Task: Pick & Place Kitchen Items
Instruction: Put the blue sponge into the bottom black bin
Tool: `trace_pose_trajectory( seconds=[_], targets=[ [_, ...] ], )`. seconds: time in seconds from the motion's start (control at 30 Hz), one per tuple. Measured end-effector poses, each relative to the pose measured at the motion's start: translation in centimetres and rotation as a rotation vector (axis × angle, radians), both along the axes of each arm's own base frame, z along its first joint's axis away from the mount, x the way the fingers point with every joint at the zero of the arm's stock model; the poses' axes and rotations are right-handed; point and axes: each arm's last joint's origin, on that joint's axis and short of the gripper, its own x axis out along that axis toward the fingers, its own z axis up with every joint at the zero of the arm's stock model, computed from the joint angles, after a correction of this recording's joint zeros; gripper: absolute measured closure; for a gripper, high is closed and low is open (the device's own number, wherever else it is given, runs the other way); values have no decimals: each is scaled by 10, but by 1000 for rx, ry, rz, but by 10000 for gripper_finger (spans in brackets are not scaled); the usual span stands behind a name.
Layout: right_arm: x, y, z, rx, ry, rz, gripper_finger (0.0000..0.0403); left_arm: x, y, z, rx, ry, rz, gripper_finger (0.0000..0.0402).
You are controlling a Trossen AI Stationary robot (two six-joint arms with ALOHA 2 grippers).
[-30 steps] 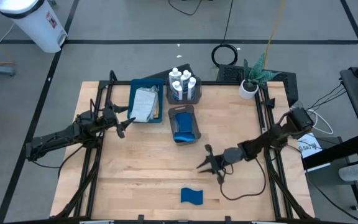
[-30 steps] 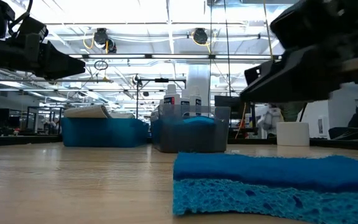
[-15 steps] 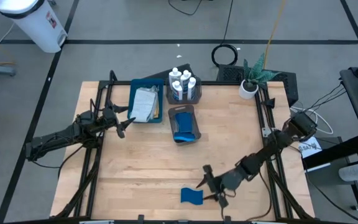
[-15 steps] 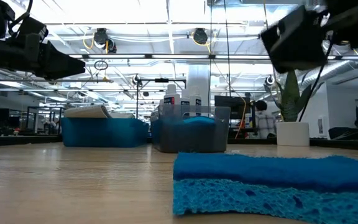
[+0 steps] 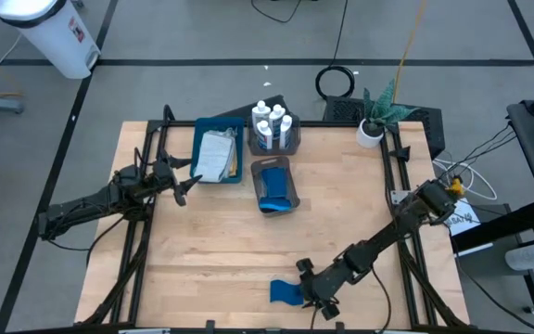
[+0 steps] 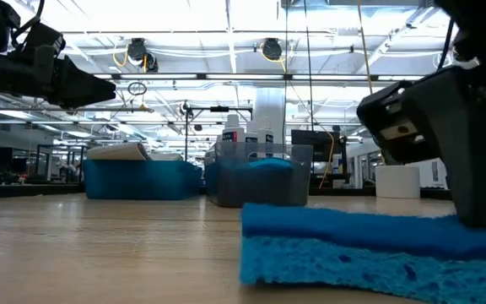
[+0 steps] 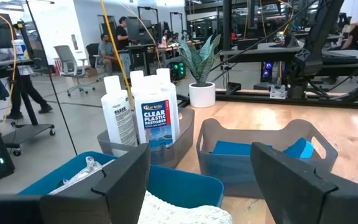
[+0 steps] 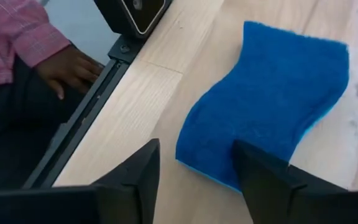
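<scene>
A blue sponge (image 5: 284, 293) lies flat on the wooden table near its near edge, filling the foreground of the low view (image 6: 369, 245). My right gripper (image 5: 306, 289) has come down at the sponge's right end and is open: one finger is over the sponge and the other over bare wood, with the sponge's corner (image 8: 207, 163) between them. My left gripper (image 5: 186, 188) waits open at the table's left, level, facing the bins. White bottles (image 7: 148, 115) stand in a grey bin. A light cloth (image 5: 215, 153) lies in the blue tray. My right gripper comes slanting down from the table's right. In the low view one fingertip (image 6: 479, 211) meets the sponge's top face (image 6: 445, 226) at its right end. The other finger (image 8: 132, 180) stands beside the sponge over bare table. The sponge lies flat on the table.
A grey bin (image 5: 274, 186) holding blue sponges sits mid-table, with the bottle bin (image 5: 274, 130) and the blue tray (image 5: 200, 139) behind it. A potted plant (image 5: 374, 125) stands far right. A person's hand (image 8: 67, 68) rests beyond the table's near edge.
My right gripper has swept from the table's middle right toward the near edge, down to the blue sponge, tipping its fingers more steeply downward.
</scene>
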Motion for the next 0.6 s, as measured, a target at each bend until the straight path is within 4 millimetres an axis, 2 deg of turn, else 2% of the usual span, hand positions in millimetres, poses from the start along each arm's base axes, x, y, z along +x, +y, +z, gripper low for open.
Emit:
trace_pose_trajectory(
  seconds=[0.1, 0.27, 0.5, 0.6],
  targets=[
    [1, -7, -1, -5, 43, -8, 235, 0, 0, 0, 0, 0, 1, 119],
    [-4, -20, 10, -60, 106, -25, 239, 0, 0, 0, 0, 0, 0, 119],
    [-27, -40, 26, -265, 220, -123, 240, 0, 0, 0, 0, 0, 0, 119],
    [-35, -42, 31, -331, 209, -193, 239, 0, 0, 0, 0, 1, 0, 119]
  ],
)
